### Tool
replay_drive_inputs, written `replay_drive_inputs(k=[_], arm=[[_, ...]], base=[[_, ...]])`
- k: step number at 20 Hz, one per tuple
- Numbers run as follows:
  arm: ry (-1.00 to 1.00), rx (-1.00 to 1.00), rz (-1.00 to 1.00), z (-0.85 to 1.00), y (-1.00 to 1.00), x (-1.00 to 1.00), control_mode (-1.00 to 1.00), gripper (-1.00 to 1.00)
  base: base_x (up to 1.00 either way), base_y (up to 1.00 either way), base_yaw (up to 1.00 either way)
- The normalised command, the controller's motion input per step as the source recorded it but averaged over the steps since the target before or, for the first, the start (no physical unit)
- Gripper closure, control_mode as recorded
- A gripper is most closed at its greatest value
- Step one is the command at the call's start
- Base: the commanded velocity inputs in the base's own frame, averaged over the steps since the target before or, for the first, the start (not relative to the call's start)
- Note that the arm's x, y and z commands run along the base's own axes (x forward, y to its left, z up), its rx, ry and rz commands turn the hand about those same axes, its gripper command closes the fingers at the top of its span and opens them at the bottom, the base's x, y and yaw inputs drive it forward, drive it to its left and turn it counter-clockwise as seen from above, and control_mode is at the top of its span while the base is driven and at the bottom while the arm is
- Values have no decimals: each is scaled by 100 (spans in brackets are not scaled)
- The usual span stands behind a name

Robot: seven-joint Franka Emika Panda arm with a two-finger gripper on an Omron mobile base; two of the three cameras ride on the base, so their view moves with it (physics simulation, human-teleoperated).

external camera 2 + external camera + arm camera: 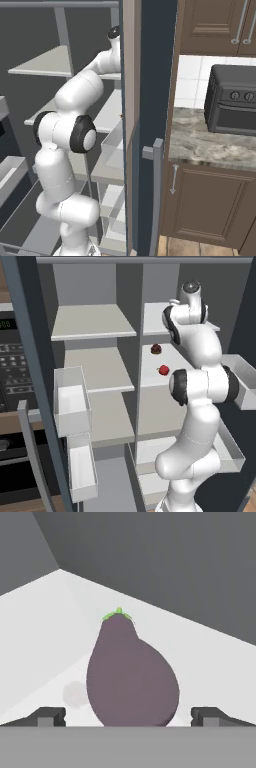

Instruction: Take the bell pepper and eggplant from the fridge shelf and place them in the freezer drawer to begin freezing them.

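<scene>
Claw (128, 716) wide open, empty, straddling eggplant (131, 674) lying on white fridge shelf (45, 632) (stem pointing away). You push slightly deeper, centre on belly, then close gently.

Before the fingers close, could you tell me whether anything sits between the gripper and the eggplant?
Nothing visible does. In the hand view the eggplant lies on the white fridge shelf directly ahead of the open gripper, one fingertip on either side of its wide end.

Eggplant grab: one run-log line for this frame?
phase: reach | gripper: open, either side of eggplant, not closed | eggplant: on fridge shelf | bell pepper: on lower shelf, untouched
</scene>
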Motion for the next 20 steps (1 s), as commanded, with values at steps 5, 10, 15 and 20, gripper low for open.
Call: replay_drive_inputs(k=[5,10,15,20], arm=[[3,-4,0,-6,-15,39,-100,-100],[2,-1,0,-10,-12,33,-100,100],[1,0,0,-11,-5,5,-100,100],[0,0,1,0,0,-23,-100,100]], base=[[0,0,0],[0,0,0],[0,0,0],[0,0,0]])
